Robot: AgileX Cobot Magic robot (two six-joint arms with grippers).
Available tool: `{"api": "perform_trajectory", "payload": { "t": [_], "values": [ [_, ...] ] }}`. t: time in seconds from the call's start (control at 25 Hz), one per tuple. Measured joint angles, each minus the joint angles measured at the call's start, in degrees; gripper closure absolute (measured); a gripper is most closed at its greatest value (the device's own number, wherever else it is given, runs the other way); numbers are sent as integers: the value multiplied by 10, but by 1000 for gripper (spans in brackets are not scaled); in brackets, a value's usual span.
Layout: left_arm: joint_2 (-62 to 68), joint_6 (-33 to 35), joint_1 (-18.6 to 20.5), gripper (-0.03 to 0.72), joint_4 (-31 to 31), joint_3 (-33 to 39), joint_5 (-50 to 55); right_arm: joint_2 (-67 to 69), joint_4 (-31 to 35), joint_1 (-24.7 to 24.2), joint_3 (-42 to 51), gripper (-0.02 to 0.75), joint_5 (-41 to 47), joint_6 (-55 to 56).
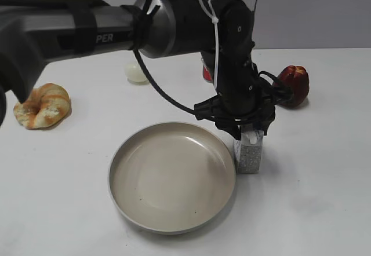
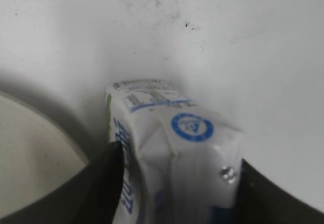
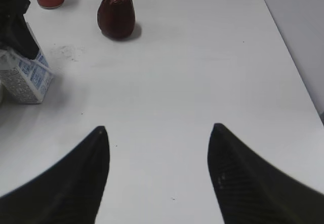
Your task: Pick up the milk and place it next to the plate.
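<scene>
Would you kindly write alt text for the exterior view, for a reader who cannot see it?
The black left gripper is open around the top of a small white-and-blue milk carton standing on the white table just right of a large round beige plate. A croissant, pale egg and dark red fruit lie farther back.

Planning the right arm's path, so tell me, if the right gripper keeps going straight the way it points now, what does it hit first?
Nothing close: the open right gripper faces bare white table. The dark red fruit and the milk lie off to its left, though depth is uncertain.
</scene>
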Motion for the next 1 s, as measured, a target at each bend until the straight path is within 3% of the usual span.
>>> {"api": "perform_trajectory", "payload": {
  "t": [0.2, 0.4, 0.6, 0.76, 1.0],
  "values": [
    [-14, 0, 1, 55, 8, 0, -1, 0, 0, 0, 0, 271, 0, 0],
    [-65, 7, 24, 29, 16, 0, 2, 0, 0, 0, 0, 271, 0, 0],
    [-143, 102, 63, 33, 18, 0, 9, 0, 0, 0, 0, 271, 0, 0],
    [-206, 222, 125, 57, 23, -2, 75, 0, 0, 0, 0, 271, 0, 0],
    [-259, 327, 271, 104, 23, 23, 152, 0, 0, 0, 0, 271, 0, 0]
  ]
}}
